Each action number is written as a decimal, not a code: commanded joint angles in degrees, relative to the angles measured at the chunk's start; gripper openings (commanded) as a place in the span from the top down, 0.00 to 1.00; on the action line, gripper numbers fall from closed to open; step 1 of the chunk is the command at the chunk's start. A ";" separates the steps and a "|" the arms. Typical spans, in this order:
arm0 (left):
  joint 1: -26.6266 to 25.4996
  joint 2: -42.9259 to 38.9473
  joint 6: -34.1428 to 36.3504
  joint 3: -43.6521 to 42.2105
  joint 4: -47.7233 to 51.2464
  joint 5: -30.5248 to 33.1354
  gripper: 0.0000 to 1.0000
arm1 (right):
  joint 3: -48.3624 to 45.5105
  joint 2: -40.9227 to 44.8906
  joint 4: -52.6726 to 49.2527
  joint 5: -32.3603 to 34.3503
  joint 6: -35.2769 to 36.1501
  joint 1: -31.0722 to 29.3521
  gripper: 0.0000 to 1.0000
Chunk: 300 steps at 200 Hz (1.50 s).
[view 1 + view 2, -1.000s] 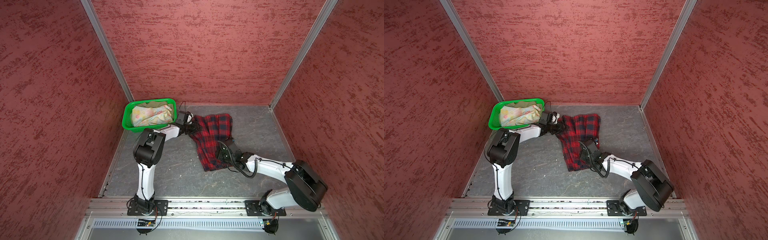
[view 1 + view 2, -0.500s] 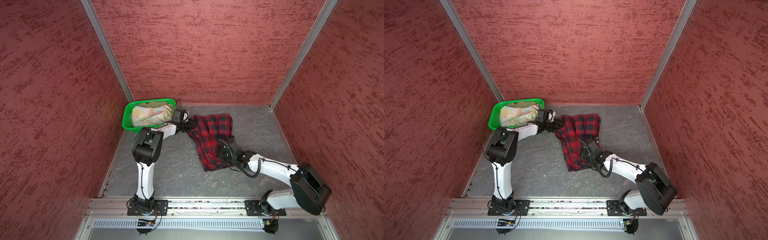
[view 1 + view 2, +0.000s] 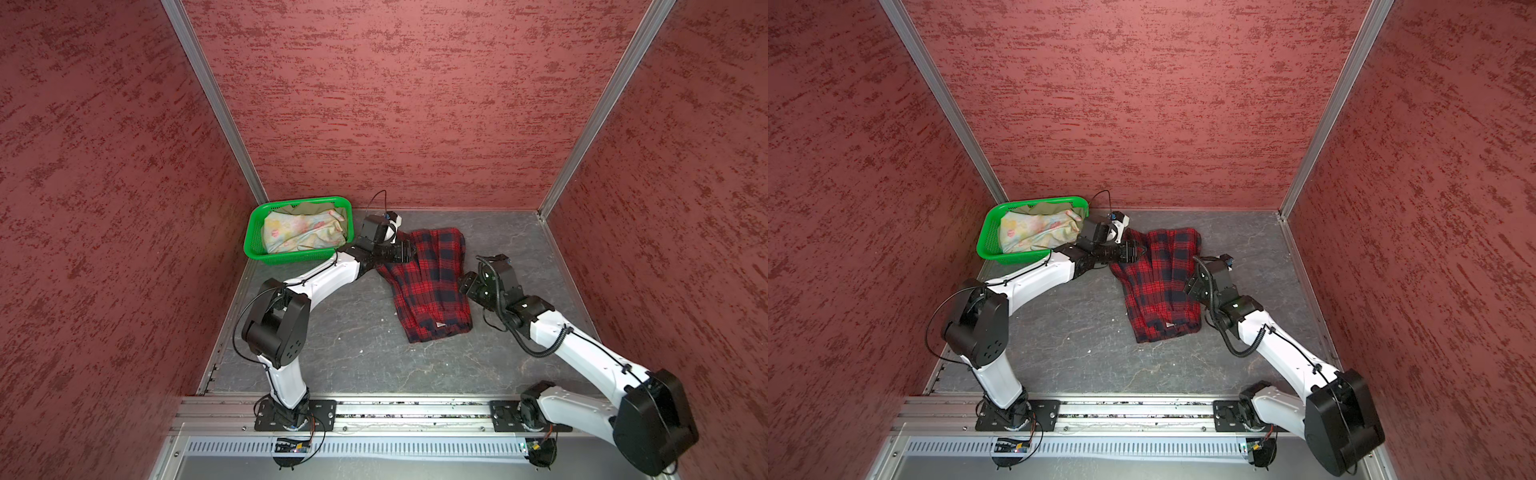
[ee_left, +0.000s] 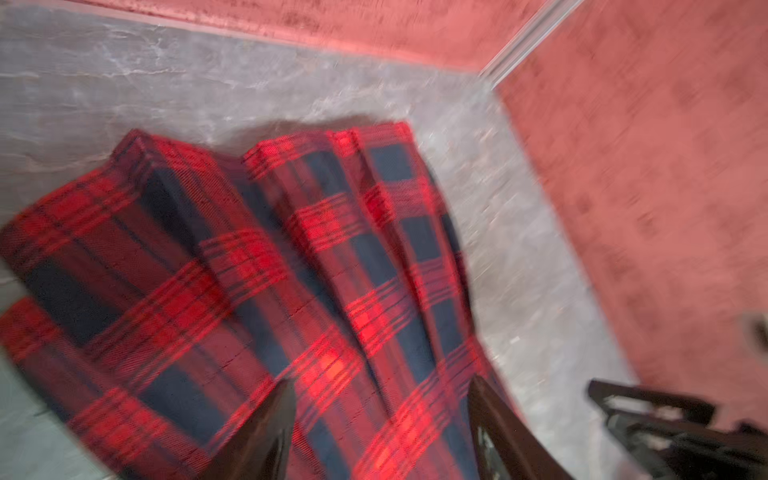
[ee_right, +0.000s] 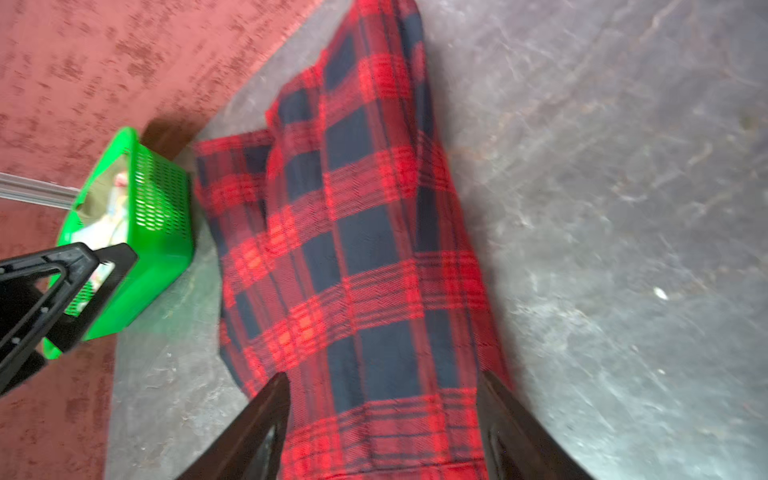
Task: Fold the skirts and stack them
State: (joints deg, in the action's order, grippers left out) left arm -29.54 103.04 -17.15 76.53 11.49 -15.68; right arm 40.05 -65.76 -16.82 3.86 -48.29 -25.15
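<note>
Arms are reaching in from the near rail toward the plaid skirt, which is lying spread lengthwise on the grey table, just right of the green basket.

The left arm is bending sharply at its elbow and stretching low and nearly level across the table, its wrist passing just in front of the basket. The left gripper is pointing at the skirt's far left part. In the blurred left wrist view its fingers are standing wide apart, with plaid cloth showing between them and nothing pinched.

The right arm is leaning forward and inward, its forearm sloping down and its wrist bending toward the middle of the skirt's right edge. The right gripper is sitting at that edge, fingers likewise spread wide over the cloth and gripping nothing. Whether the tips are touching it I cannot tell.

The flowered skirt is lying bunched in the basket, with the olive skirt showing behind it along the far rim.
</note>
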 commanded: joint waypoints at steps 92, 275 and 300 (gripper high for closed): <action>-1.92 22.20 13.22 18.54 20.38 10.51 0.43 | -2.61 -6.99 -1.80 -7.03 1.73 2.25 0.23; -12.14 8.24 -9.04 -8.59 18.21 1.31 0.77 | 26.57 -39.32 6.94 -11.54 21.93 10.81 0.32; -15.01 4.70 -13.17 -10.47 14.85 -2.21 0.70 | 36.31 -39.99 3.46 -11.64 24.23 13.74 0.27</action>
State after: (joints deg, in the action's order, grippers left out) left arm -41.82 108.95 -24.69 68.84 26.20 -12.10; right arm 68.60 -106.41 -13.56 -6.48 -28.36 -13.61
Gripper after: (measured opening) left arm 0.250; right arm 0.708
